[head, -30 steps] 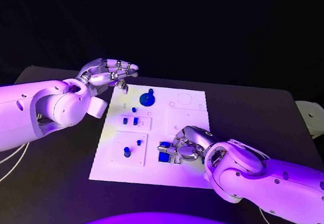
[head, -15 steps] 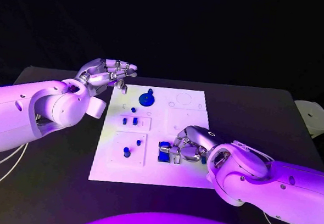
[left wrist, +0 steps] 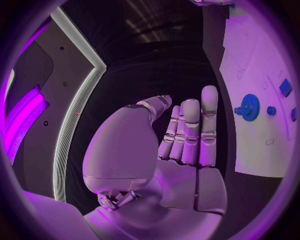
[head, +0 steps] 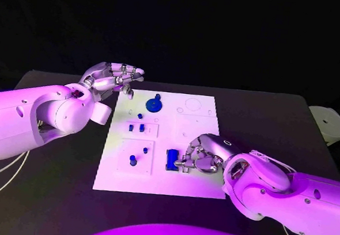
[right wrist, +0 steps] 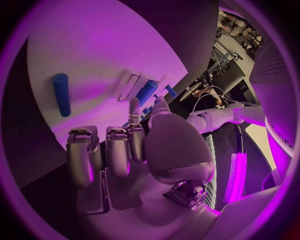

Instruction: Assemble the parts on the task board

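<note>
Head view: task board [head: 156, 179] flat at table centre, long axis 12–6 o'clock. Blue parts on it: gear-shaped part [head: 154, 102] near board's 12 o'clock end, two small pegs [head: 136, 127] in recessed plate at mid-left, two pegs [head: 134, 160] in lower-left plate, elongated blue block [head: 172, 159] at about 5 o'clock from board centre. Right hand [head: 195, 157] raised well above board, over the block's 3 o'clock side, fingers curled in; not gripping the block. Right wrist view: blue cylinder [right wrist: 61, 94] lying loose on board, apart from fingertips [right wrist: 134, 107]. Left hand [head: 112, 76] raised off board's 11 o'clock corner, fingers loosely curled, holding nothing. Black table [head: 269, 124] beneath.
</note>
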Available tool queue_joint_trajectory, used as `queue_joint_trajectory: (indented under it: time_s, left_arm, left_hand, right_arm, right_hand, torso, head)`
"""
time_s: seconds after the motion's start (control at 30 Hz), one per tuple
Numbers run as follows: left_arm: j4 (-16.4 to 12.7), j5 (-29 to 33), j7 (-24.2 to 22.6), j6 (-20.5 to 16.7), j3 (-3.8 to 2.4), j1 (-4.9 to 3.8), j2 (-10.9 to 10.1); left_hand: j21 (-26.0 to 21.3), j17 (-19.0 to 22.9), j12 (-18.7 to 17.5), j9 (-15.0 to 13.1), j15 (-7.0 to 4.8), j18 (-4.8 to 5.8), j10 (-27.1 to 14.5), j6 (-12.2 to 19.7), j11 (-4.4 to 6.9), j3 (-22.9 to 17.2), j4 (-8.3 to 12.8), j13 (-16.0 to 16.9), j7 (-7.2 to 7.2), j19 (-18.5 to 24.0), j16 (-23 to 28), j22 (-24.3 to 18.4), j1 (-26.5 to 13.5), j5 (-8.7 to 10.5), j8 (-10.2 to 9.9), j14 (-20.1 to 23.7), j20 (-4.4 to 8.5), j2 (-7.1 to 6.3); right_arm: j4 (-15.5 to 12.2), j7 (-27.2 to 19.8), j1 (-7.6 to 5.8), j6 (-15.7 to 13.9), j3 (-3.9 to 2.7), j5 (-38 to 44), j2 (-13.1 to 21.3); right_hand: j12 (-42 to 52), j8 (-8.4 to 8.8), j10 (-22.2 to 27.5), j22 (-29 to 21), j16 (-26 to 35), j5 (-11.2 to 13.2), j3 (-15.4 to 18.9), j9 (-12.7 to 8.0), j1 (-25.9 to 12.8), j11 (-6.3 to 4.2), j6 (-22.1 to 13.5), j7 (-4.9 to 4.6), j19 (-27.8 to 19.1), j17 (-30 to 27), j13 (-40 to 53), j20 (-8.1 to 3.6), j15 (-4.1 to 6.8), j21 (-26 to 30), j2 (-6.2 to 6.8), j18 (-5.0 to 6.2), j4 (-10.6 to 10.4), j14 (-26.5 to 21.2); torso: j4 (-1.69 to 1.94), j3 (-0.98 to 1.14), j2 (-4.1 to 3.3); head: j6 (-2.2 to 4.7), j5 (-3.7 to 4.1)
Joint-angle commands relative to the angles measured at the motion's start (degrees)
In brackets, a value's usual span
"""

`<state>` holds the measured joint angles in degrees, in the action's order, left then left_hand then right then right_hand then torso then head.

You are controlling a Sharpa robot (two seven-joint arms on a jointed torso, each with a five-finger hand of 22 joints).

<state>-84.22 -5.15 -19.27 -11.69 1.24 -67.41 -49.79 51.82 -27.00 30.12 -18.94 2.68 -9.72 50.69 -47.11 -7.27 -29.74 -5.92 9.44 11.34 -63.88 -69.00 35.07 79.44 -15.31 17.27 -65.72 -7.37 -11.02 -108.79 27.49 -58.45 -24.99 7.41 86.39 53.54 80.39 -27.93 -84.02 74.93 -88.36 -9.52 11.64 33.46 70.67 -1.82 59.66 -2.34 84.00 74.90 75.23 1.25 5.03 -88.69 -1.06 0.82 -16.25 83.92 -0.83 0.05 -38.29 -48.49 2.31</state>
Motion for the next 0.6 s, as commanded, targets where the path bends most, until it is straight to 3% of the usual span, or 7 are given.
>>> queue_joint_trajectory:
  time_s: [0.03,0.23,0.33,0.47,0.6]
  left_arm:
    - [-0.1,0.1,-0.3,0.8,-0.02,0.06,0.1]
    - [0.0,0.1,-0.5,0.7,0.0,0.09,0.2]
    - [-0.1,0.1,-0.5,0.8,0.0,0.1,0.3]
    - [-0.1,0.1,-0.6,0.7,0.01,0.11,0.3]
    - [-0.1,0.1,-0.6,0.8,0.01,0.12,0.3]
  left_hand:
    - [-0.2,0.0,0.4,-0.1,-0.09,-0.86,-0.4,0.3,-0.08,-0.3,-0.1,0.1,-0.02,0.6,0.0,-0.1,-0.5,-0.31,0.4,0.3,0.0,0.09]
    - [-0.2,0.1,0.4,-0.1,-0.08,-0.87,-0.5,0.3,-0.08,-0.3,-0.1,0.1,-0.02,0.6,0.0,-0.1,-0.5,-0.31,0.4,0.3,-0.01,0.13]
    - [-0.2,0.1,0.4,-0.1,-0.08,-0.87,-0.5,0.3,-0.08,-0.3,-0.1,0.1,-0.02,0.6,0.0,-0.1,-0.5,-0.31,0.4,0.3,-0.01,0.13]
    - [-0.2,0.1,0.4,-0.1,-0.08,-0.87,-0.5,0.3,-0.08,-0.3,-0.1,0.1,-0.02,0.6,0.0,-0.1,-0.5,-0.31,0.4,0.3,-0.01,0.13]
    - [-0.2,0.1,0.4,-0.1,-0.08,-0.87,-0.5,0.3,-0.08,-0.3,-0.1,0.1,-0.02,0.6,0.0,-0.1,-0.5,-0.31,0.4,0.3,-0.01,0.13]
  right_arm:
    - [-0.6,-1.5,-0.3,-1.5,-0.1,0.5,1.6]
    - [-1.7,-2.8,-2.23,-2.3,-0.18,-1.1,6.8]
    - [-1.7,-2.8,-2.58,-1.9,-0.17,-0.9,8.7]
    - [-1.6,-2.5,-2.46,-1.4,-0.08,0.4,10.6]
    - [-1.5,-1.6,-1.7,-0.6,0.0,1.9,11.6]
  right_hand:
    - [-0.4,0.26,-1.9,14.6,0.0,0.0,0.2,-0.1,1.0,-0.05,-0.4,0.11,5.6,10.7,8.2,-0.43,0.34,0.4,-0.39,-0.48,-0.1,5.2]
    - [-2.3,1.38,-1.1,14.3,0.3,-1.0,0.0,-0.6,4.9,0.34,-1.4,-0.36,5.3,10.0,7.1,-0.16,0.01,1.5,-0.88,-0.27,0.1,5.1]
    - [-3.5,1.9,-0.6,14.3,0.4,-1.2,0.0,-0.8,6.1,0.49,-1.7,-0.54,5.2,9.8,6.4,-0.04,-0.12,1.7,-0.97,-0.23,0.0,5.0]
    - [-4.9,2.82,0.0,14.2,0.5,-1.3,0.2,-1.3,7.2,0.79,-2.3,-0.93,5.2,9.7,5.6,0.14,-0.35,2.0,-0.85,-0.19,-0.1,5.0]
    - [-5.9,3.19,0.4,14.1,0.5,-1.3,0.4,-1.4,7.5,0.95,-2.6,-1.11,5.1,9.6,5.0,0.23,-0.47,2.2,-0.77,-0.13,-0.2,5.0]
  torso:
    - [0.02,0.0,0.09]
    - [-0.15,-0.04,0.09]
    - [-0.09,0.02,0.02]
    - [-0.18,0.12,-0.02]
    - [-0.15,0.05,0.01]
  head:
    - [0.01,0.14]
    - [0.38,1.0]
    - [0.56,1.3]
    - [0.51,1.48]
    - [0.61,1.76]
